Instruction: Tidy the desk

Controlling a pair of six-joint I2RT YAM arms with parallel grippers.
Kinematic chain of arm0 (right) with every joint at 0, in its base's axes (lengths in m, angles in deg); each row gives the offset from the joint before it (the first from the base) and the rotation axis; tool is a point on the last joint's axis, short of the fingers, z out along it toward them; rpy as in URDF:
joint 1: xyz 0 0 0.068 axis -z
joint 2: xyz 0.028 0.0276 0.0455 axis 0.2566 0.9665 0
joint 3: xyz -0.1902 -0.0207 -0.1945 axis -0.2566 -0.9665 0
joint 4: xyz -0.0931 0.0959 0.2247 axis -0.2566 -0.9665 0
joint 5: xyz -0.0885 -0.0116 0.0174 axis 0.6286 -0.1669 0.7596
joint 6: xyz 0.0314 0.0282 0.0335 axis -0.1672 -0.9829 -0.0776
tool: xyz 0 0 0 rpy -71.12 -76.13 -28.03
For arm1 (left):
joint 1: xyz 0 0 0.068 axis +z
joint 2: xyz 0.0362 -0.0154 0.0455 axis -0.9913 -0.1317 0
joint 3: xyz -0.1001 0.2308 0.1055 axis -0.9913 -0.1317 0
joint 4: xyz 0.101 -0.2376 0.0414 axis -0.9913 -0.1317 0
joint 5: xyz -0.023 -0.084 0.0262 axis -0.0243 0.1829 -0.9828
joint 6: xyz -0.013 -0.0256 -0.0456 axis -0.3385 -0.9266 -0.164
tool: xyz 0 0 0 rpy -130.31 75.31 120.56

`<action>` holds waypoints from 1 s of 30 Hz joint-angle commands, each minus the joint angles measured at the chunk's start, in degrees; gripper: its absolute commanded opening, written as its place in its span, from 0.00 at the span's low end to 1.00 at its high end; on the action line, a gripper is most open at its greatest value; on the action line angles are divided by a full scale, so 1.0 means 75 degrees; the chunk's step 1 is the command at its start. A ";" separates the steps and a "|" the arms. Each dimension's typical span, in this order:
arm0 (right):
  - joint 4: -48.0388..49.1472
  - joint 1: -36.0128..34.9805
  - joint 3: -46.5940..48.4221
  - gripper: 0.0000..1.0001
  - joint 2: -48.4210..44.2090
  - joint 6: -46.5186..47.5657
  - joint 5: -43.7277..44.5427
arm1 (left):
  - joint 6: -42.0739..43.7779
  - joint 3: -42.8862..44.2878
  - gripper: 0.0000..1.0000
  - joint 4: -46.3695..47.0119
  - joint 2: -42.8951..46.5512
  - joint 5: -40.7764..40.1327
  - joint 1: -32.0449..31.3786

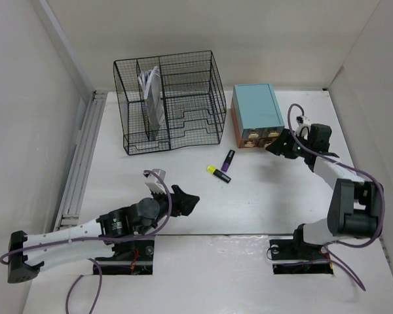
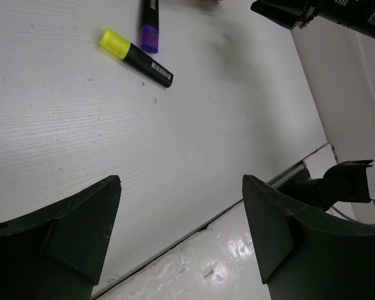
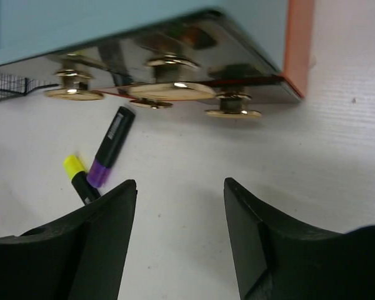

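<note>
Desk (image 1: 203, 216): white tabletop running wall to wall under everything, with all the clutter in its far half.
Highlighters: yellow-capped highlighter (image 1: 216, 172) and purple-capped highlighter (image 1: 228, 160) lie loose mid-desk, just beside each other. I can't tell if they touch. I'd guess these are the strays that need a home.
Drawer box (image 1: 257, 112): teal, far right, its gold knobs (image 3: 172, 62) facing the arms.
Mesh organizer (image 1: 170, 101): far left, with papers (image 1: 150, 88) upright in one slot.
Right gripper (image 1: 280, 145): down low, right at the drawer front, fingers partly open and holding nothing. To me it looks lined up for a knob. The arm reaches forward with its elbow bent.
Left gripper (image 1: 183, 199): wide open and also empty, hovering short of the highlighters and pointing their way. The arm is stretched low from the left.
</note>
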 commanded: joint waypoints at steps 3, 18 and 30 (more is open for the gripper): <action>0.0854 0.0249 -0.0015 0.63 0.0579 -0.0750 0.0122 | -0.0009 0.0047 0.75 0.0243 -0.0060 -0.0015 -0.0052; 0.2001 0.0250 0.0454 0.63 0.2266 -0.1606 0.0146 | 0.0131 -0.0023 0.75 0.0653 -0.0364 -0.0085 -0.0052; 0.3468 0.0180 0.0700 0.62 0.2981 -0.2451 0.0216 | 0.0131 -0.0164 0.75 0.0794 -0.0224 -0.0085 -0.0052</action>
